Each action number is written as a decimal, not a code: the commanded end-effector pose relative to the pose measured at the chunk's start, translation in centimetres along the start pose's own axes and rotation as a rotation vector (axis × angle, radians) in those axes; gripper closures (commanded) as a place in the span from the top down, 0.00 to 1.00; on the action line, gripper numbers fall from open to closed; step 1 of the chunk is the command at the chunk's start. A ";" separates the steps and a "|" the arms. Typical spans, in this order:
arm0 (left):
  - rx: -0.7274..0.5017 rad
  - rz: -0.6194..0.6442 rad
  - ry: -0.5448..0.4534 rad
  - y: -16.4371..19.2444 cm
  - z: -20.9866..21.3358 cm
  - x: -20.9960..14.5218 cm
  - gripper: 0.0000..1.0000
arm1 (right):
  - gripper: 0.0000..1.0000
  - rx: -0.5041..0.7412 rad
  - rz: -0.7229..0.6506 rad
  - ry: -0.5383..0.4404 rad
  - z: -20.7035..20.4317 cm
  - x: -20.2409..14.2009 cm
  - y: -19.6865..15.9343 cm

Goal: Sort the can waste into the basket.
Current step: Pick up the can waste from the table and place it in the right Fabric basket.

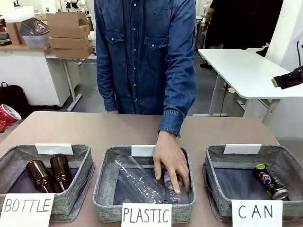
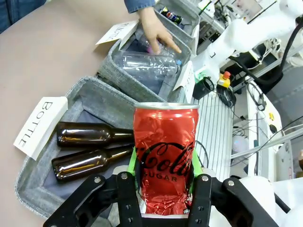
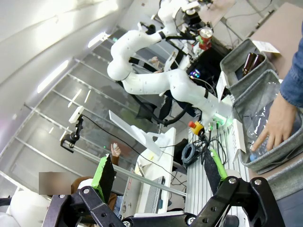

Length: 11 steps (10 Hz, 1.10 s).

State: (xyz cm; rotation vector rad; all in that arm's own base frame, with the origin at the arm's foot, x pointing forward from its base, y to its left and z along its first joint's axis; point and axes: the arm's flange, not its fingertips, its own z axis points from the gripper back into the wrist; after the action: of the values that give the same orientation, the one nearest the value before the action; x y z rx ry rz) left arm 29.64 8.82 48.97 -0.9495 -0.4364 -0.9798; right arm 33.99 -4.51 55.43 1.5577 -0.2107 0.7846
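Note:
A dented red can [image 2: 165, 156] stands upright between the green pads of my left gripper [image 2: 164, 176], which is shut on it. In the front view that red can [image 1: 7, 116] hangs at the far left edge, above the table's corner. A dark blue can [image 1: 270, 181] lies in the grey basket [image 1: 212, 182] signed "CAN" at the right. From the left wrist, the basket [image 2: 189, 12] and the blue can [image 2: 171, 15] sit far off at the top. My right gripper [image 3: 158, 172] is open and holds nothing; it hovers high at the right [image 1: 279, 81].
A person's hand [image 1: 170, 161] rests on clear plastic bottles [image 1: 139, 182] in the middle "PLASTIC" basket [image 1: 102, 184]. Two brown glass bottles [image 1: 49, 174] lie in the left "BOTTLE" basket [image 1: 14, 156]. The tabletop [image 1: 94, 130] behind the baskets is bare.

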 end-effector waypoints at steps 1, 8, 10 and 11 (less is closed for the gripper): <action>0.006 0.017 -0.010 -0.2 0.1 0.6 0.00 | 1.00 -0.003 0.015 0.021 0.5 -0.1 0.1; 0.122 -0.445 0.152 -10.3 -14.1 23.0 0.44 | 1.00 -0.117 -0.207 -0.033 7.3 -3.5 4.4; 0.071 -0.568 0.237 -10.9 -22.2 30.1 0.44 | 1.00 -0.167 -0.194 -0.080 12.9 -9.2 8.7; 0.081 -0.617 0.285 -11.4 -26.4 32.9 0.44 | 1.00 -0.239 -0.200 -0.151 14.9 -12.4 10.5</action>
State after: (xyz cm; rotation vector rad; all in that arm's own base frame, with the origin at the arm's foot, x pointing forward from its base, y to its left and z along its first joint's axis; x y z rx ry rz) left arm 30.43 -31.25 62.56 -0.6502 -0.5638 -1.5929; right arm 26.00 -19.79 54.87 1.4208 -0.2316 0.5040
